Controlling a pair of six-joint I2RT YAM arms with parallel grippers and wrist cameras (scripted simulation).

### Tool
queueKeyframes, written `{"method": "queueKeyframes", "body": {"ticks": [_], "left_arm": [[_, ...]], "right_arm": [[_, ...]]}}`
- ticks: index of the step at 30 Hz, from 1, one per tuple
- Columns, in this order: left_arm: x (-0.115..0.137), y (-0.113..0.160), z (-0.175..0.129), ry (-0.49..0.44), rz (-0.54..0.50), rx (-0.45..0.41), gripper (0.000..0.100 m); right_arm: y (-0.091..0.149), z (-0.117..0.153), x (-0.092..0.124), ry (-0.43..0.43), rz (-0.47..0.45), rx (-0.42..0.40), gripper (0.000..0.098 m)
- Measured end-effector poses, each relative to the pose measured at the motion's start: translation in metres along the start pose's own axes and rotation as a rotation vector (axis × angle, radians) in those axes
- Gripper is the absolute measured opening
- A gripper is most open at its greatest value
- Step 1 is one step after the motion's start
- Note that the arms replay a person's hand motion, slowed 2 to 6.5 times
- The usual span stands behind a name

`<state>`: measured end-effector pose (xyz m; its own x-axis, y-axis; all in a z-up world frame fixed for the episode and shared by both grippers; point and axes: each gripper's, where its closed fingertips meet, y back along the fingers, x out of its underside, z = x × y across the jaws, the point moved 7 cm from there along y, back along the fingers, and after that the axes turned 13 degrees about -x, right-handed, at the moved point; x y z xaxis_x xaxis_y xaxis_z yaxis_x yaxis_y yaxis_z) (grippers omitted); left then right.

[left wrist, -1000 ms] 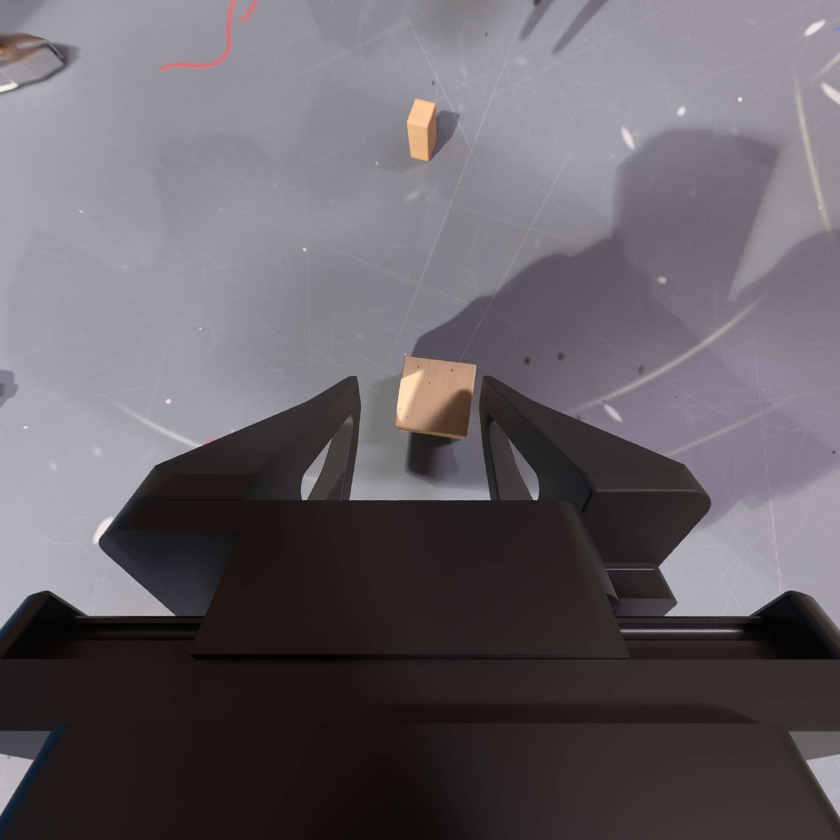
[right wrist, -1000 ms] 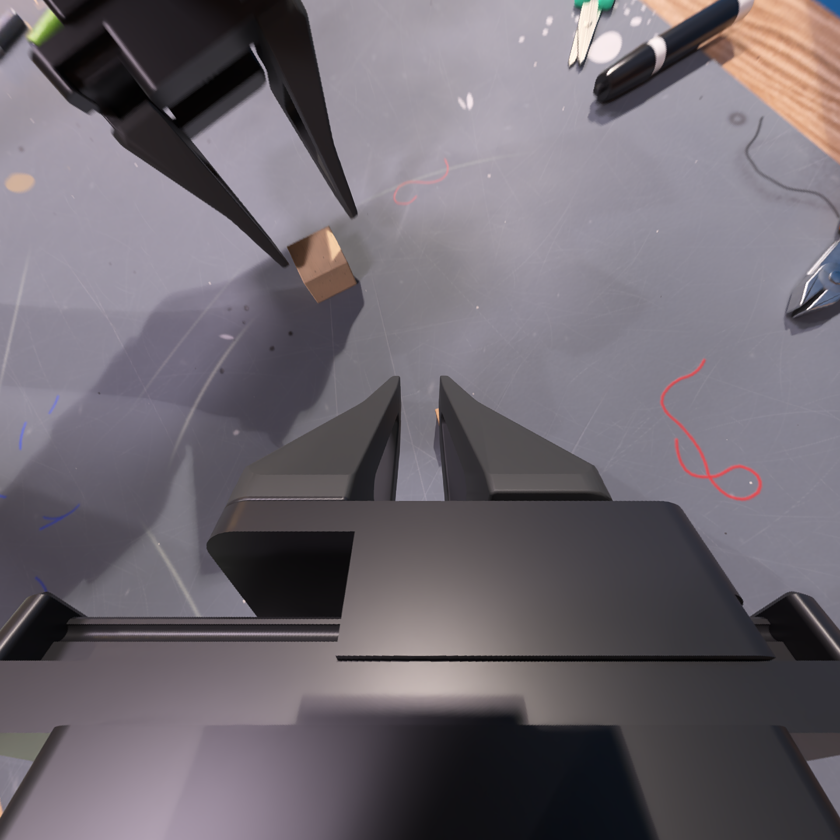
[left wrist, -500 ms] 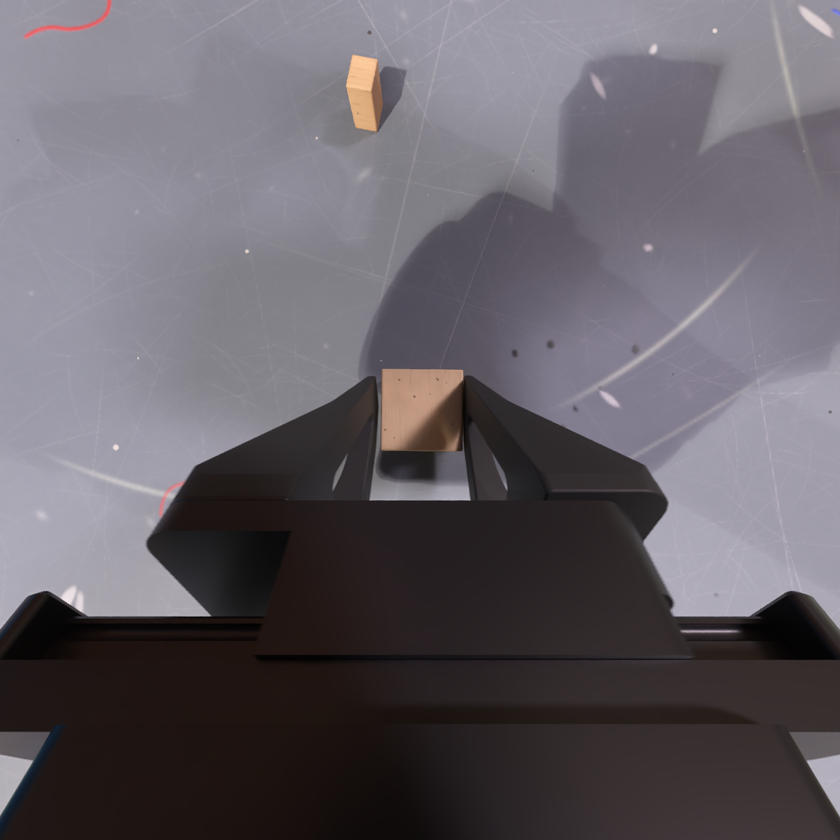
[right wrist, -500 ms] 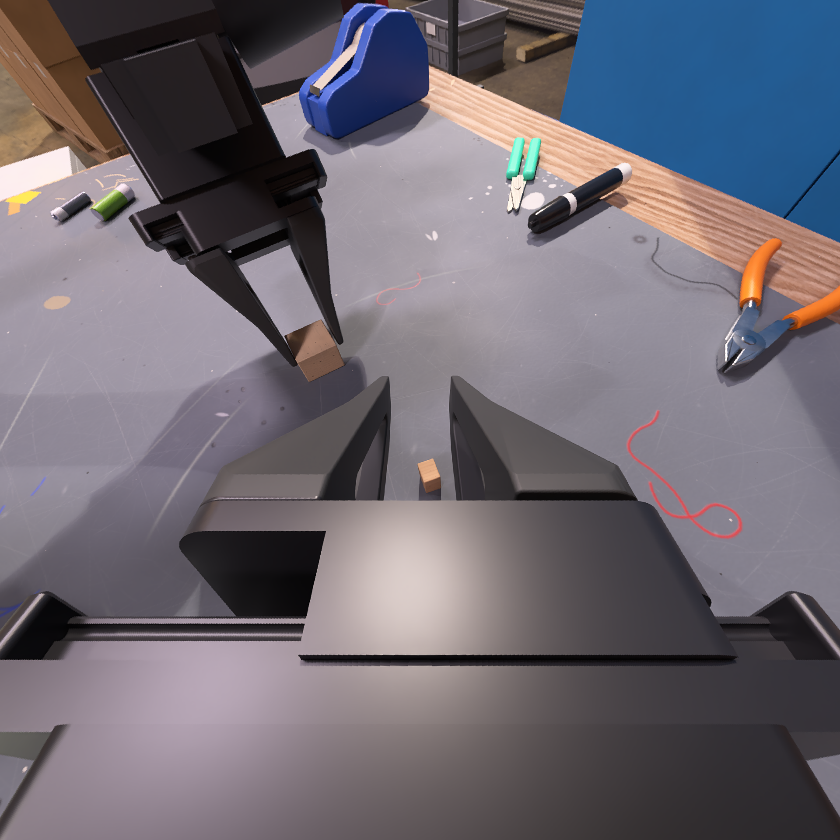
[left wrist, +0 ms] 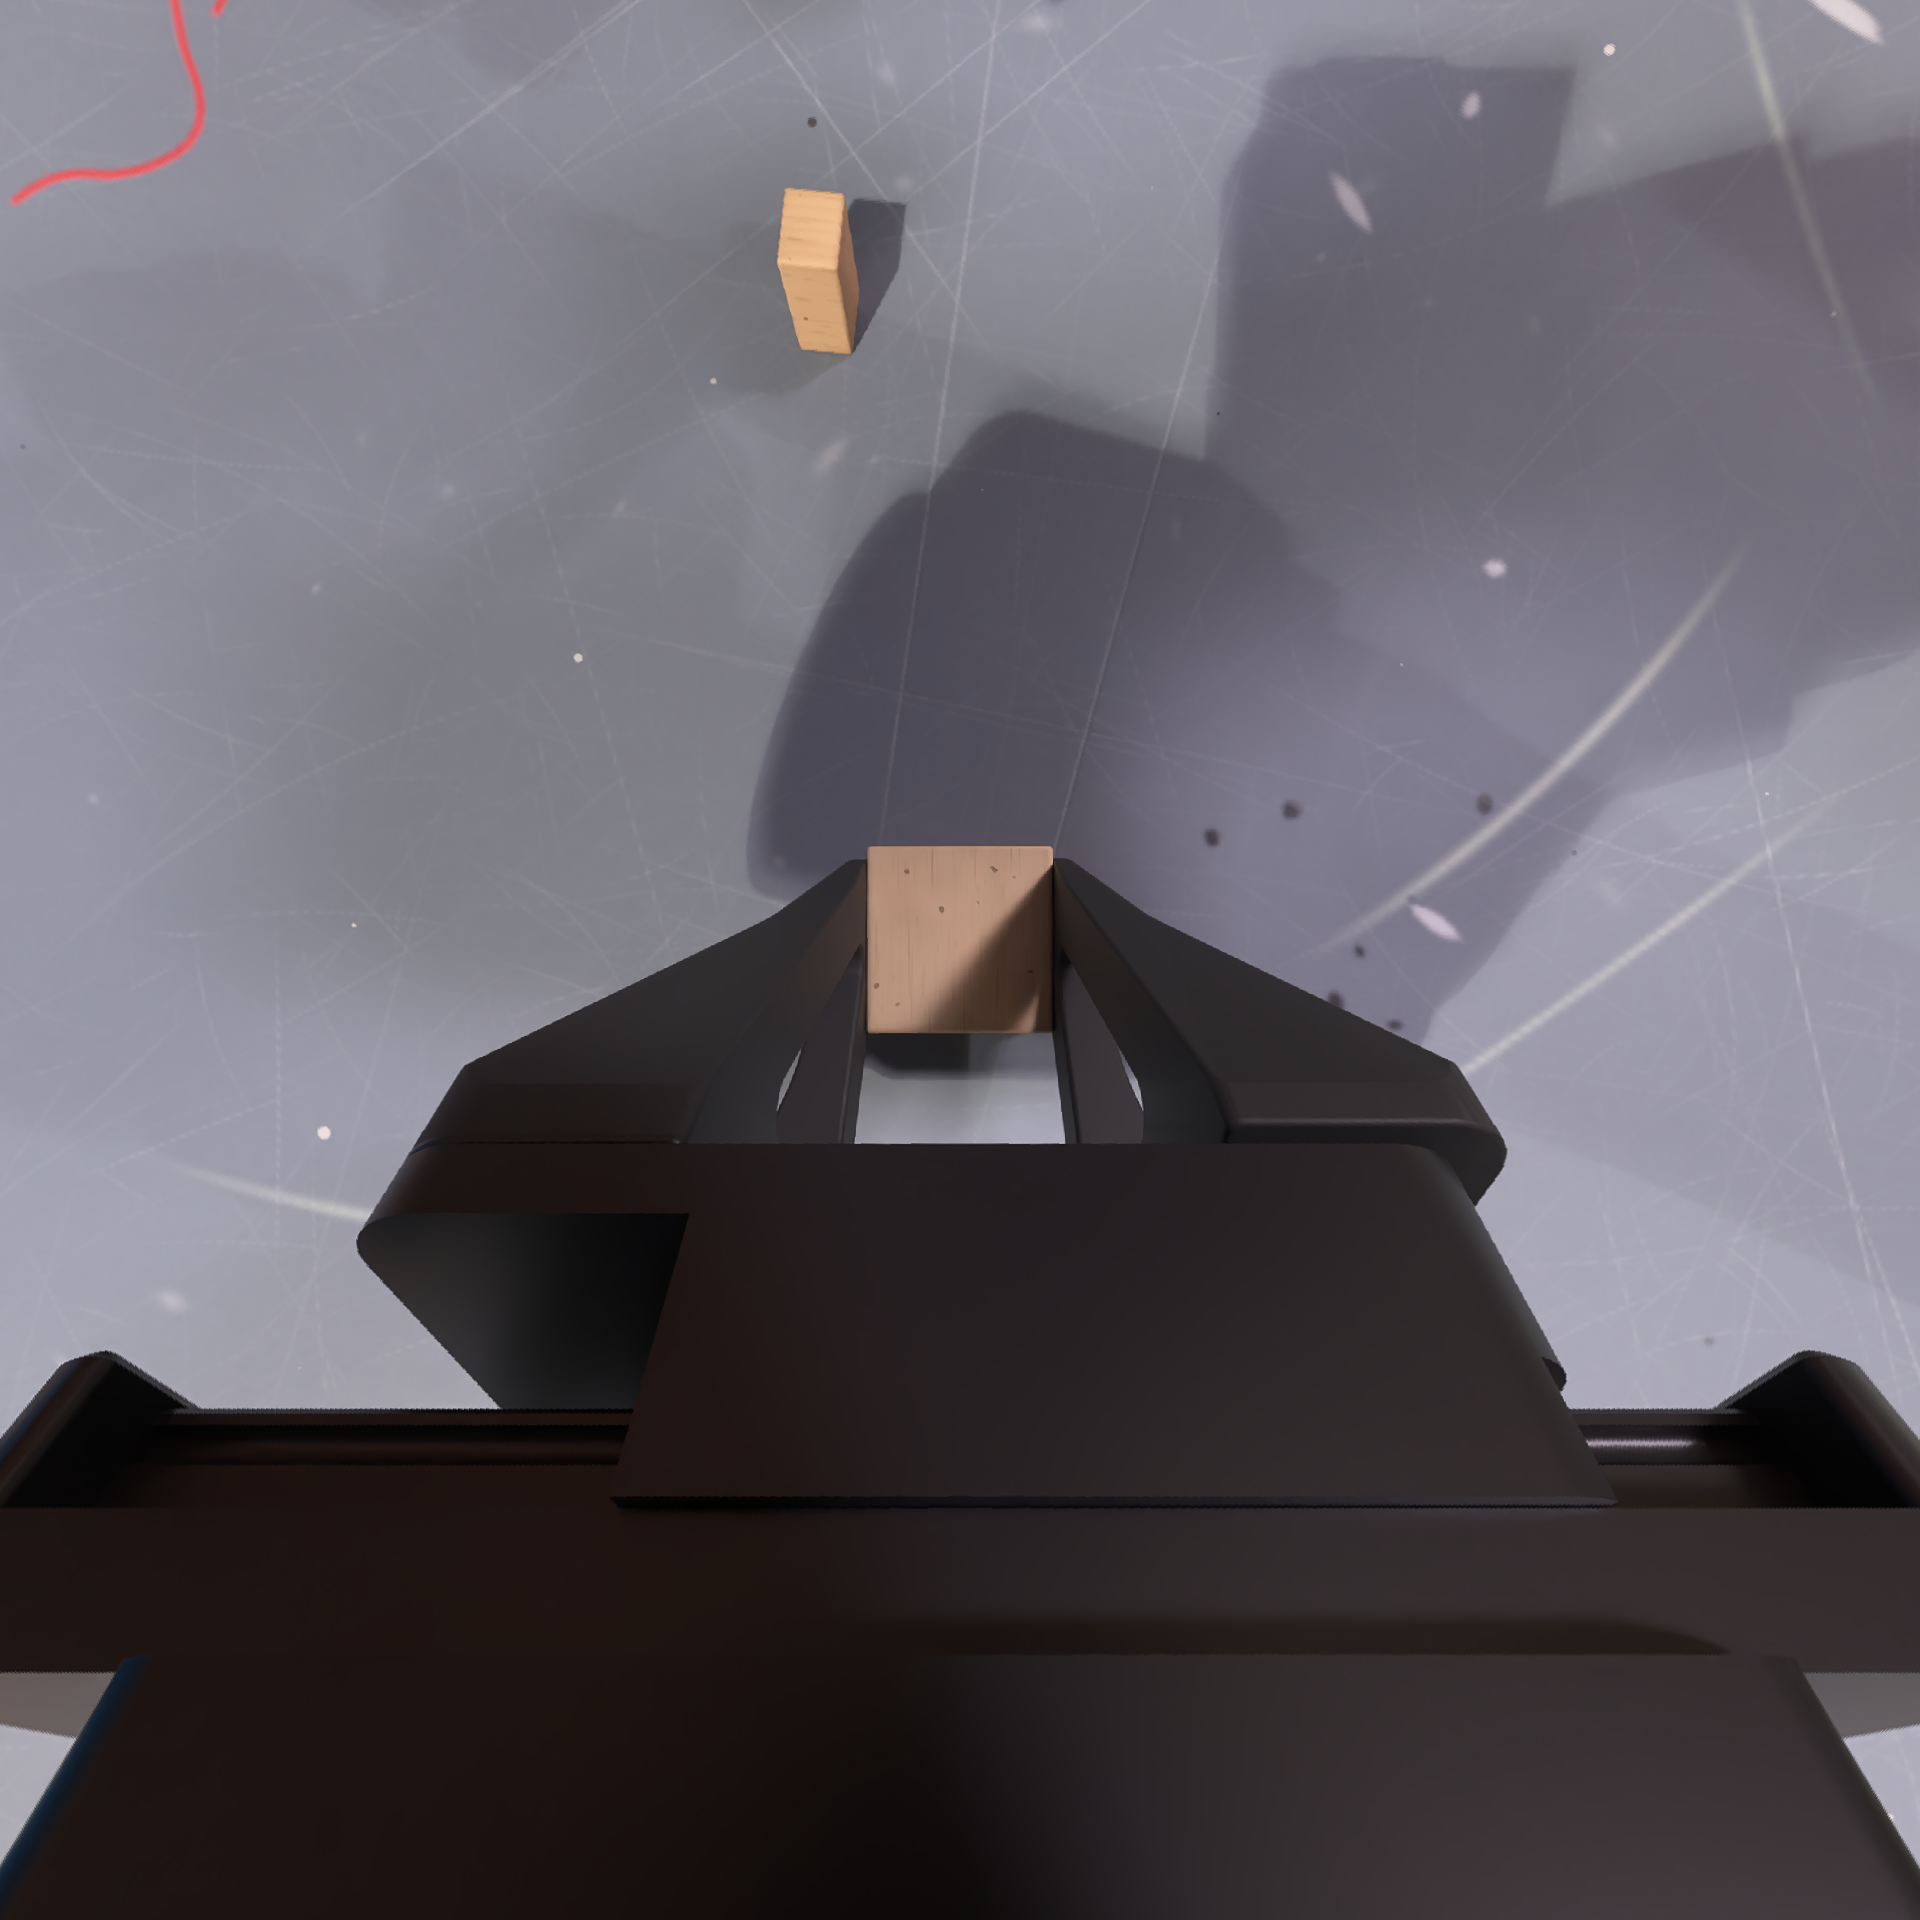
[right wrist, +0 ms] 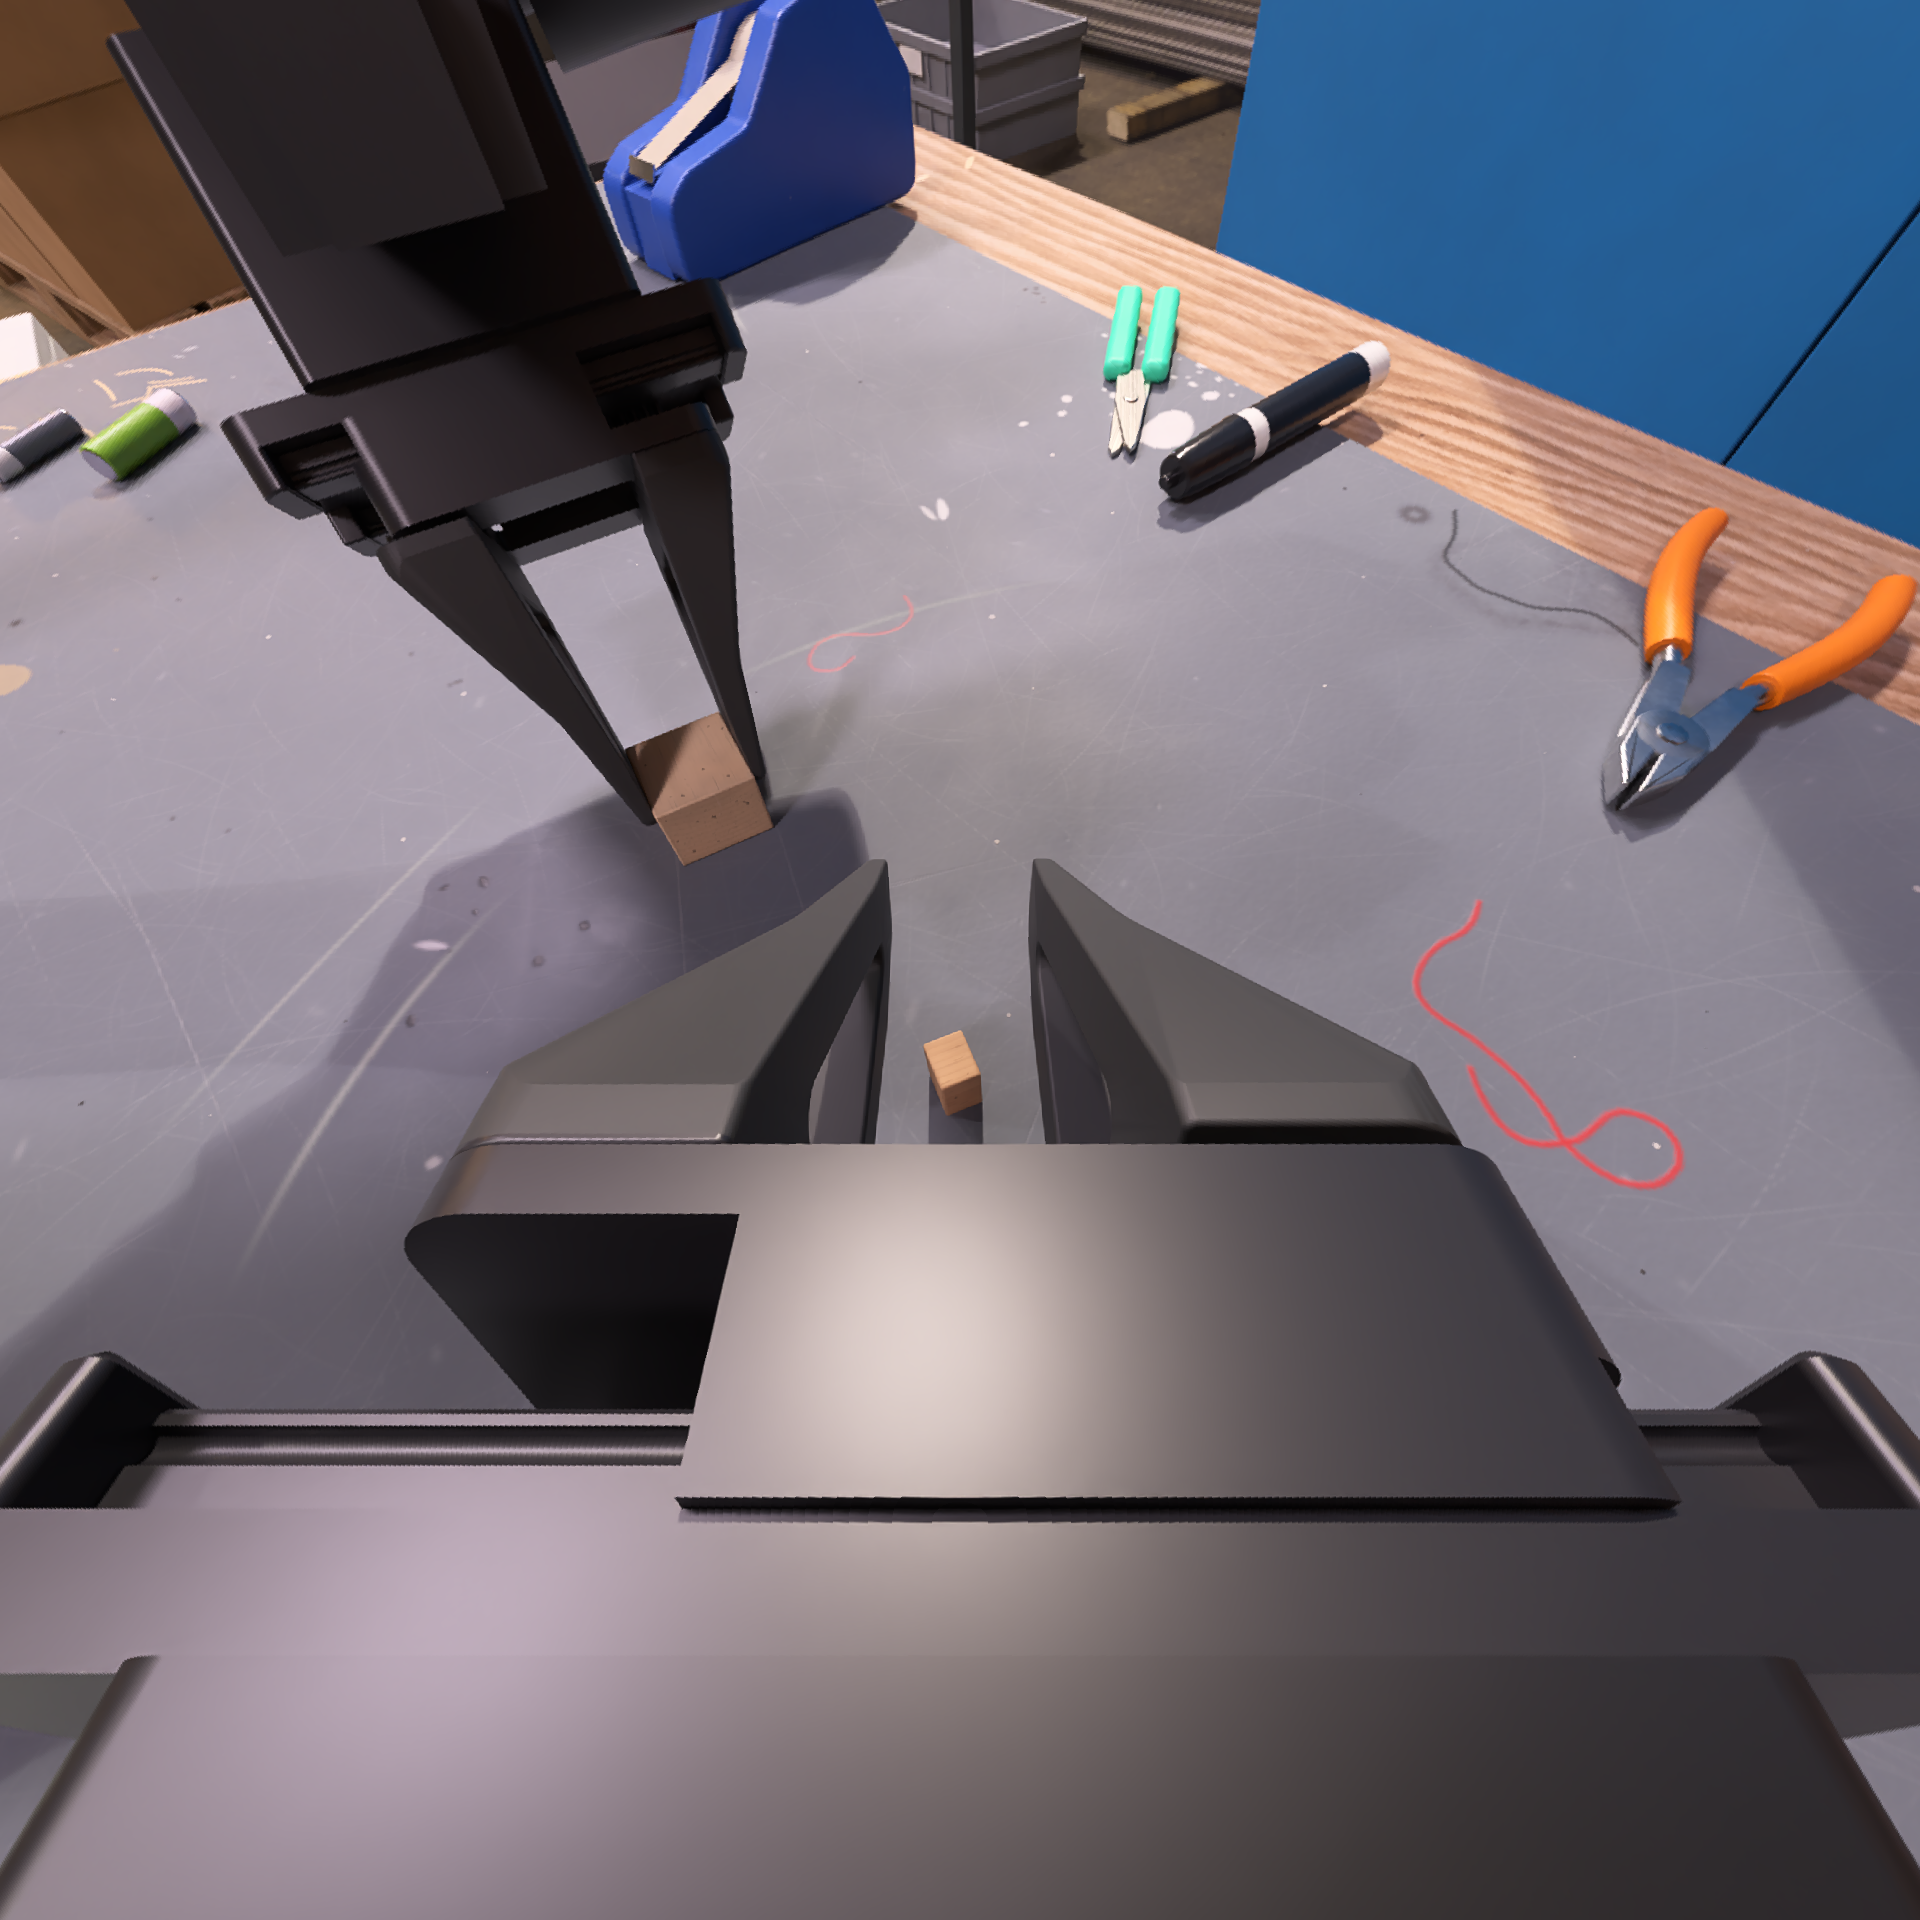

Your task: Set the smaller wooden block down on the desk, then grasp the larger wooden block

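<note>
The larger wooden block (left wrist: 959,938) sits between the fingers of my left gripper (left wrist: 959,873), which is shut on it at or just above the grey desk (left wrist: 416,727). The right wrist view shows the same grip: the left gripper (right wrist: 694,795) points down, holding the block (right wrist: 707,790). The smaller wooden block (left wrist: 818,270) stands alone on the desk farther ahead. In the right wrist view it (right wrist: 954,1072) lies on the desk well below my right gripper (right wrist: 959,873), which is open and empty above it.
A blue tape dispenser (right wrist: 769,156), green-handled snips (right wrist: 1138,364), a black marker (right wrist: 1273,416) and orange pliers (right wrist: 1745,675) lie along the wooden desk edge (right wrist: 1507,447). A red string (right wrist: 1538,1070) lies to the right. Two small cylinders (right wrist: 135,436) lie far left.
My left gripper closed on the larger block, which squared up between its fingers. My right gripper opened, left the smaller block on the desk and rose away from it.
</note>
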<state>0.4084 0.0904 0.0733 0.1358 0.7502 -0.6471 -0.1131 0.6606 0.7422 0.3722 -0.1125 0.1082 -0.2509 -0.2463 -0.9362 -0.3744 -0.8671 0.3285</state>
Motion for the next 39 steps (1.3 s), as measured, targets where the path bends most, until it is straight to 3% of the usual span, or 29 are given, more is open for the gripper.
{"method": "queueKeyframes", "body": {"ticks": [16,28,39], "left_arm": [[-0.0036,-0.0077,0.0001,0.007,-0.109,0.013,0.028],[-0.0039,-0.0091,0.0021,0.019,-0.125,0.026,0.028],[-0.0040,-0.0103,0.0022,0.039,-0.140,0.004,0.028]], "right_arm": [[-0.0019,-0.0011,0.0025,0.001,0.013,0.084,0.0213],[0.0043,-0.0061,0.0015,0.033,-0.023,0.198,0.0216],[0.0063,-0.0076,0.0030,0.007,-0.034,0.223,0.0214]]}}
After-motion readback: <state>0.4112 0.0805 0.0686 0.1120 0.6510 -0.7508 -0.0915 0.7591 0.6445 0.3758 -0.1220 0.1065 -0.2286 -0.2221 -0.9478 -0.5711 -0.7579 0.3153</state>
